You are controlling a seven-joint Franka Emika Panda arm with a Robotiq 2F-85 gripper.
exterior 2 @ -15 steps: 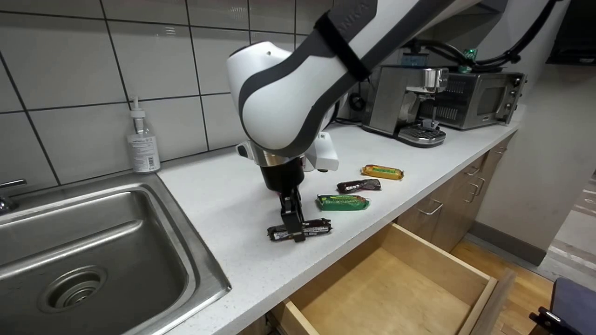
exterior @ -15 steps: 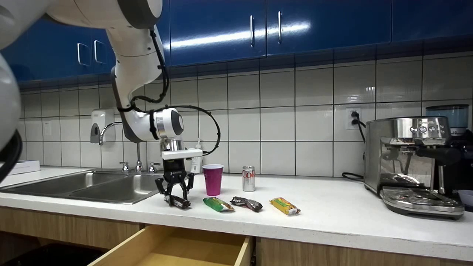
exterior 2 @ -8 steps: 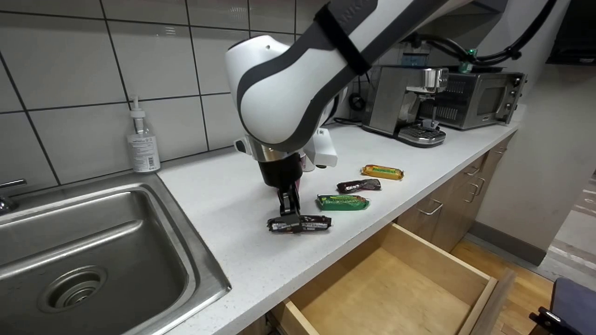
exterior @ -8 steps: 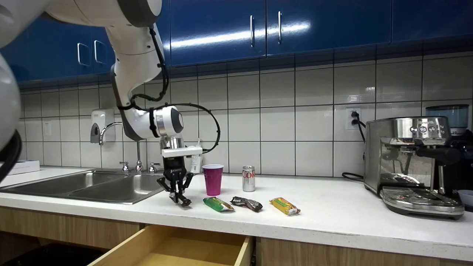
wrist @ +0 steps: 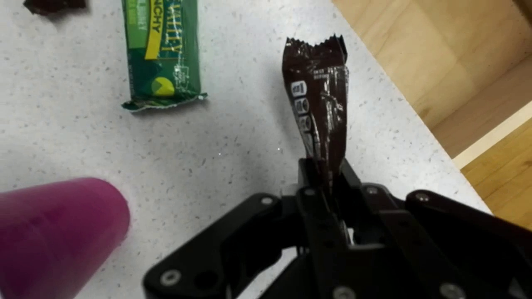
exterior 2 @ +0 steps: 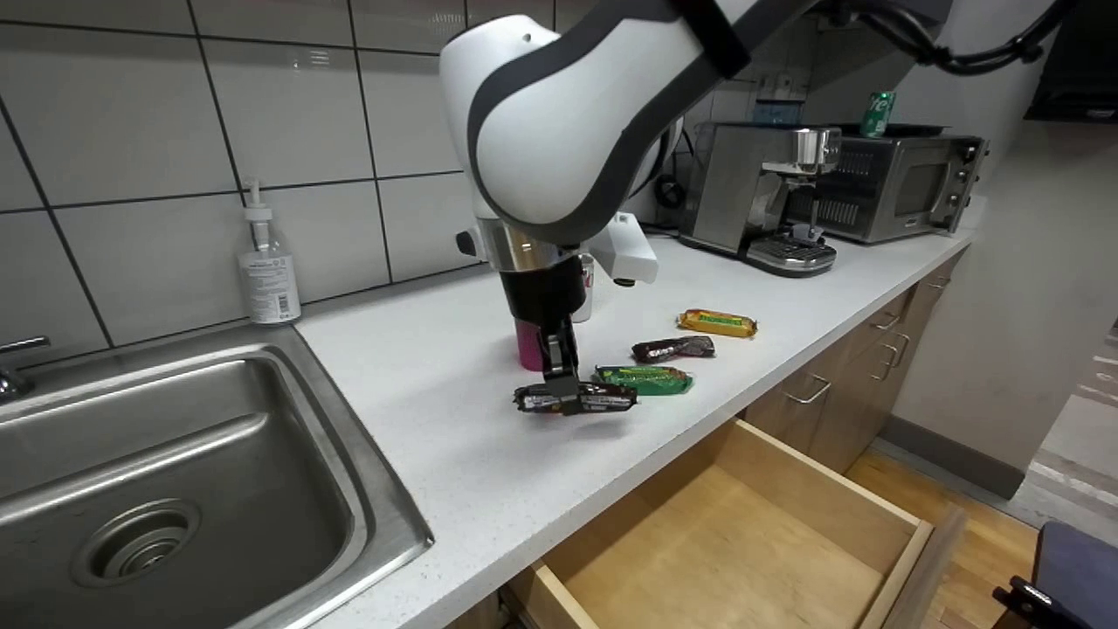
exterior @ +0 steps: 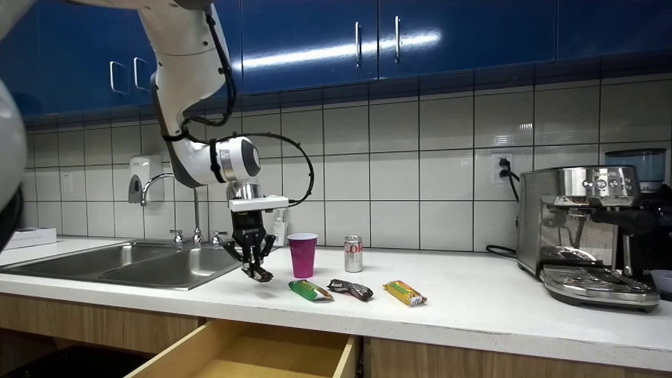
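- Beneath the fingers (wrist: pixel 306 172): white speckled countertop (wrist: pixel 232 137).
- Lower than the fingers, past the countertop edge: pulled-out wooden drawer (exterior 2: pixel 821 494).
- Pointing down, fingers closed in a grip: black Robotiq gripper (wrist: pixel 326 170).
- Near the fingers, upright: magenta cup (exterior: pixel 303 257); farther off, silver Coke can (exterior: pixel 353 257).
- Near the fingers, flat: green Nature Valley packet (exterior 2: pixel 645 380); farther out, yellow packet (exterior 2: pixel 718 323), with loose brown bar (exterior 2: pixel 672 349) between.
- Pinched mid-length between the fingers, just above the countertop: dark brown wrapped bar (wrist: pixel 318 104).

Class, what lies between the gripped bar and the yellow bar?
A green bar, then a dark bar, lie between the gripped bar and the yellow bar in both exterior views.
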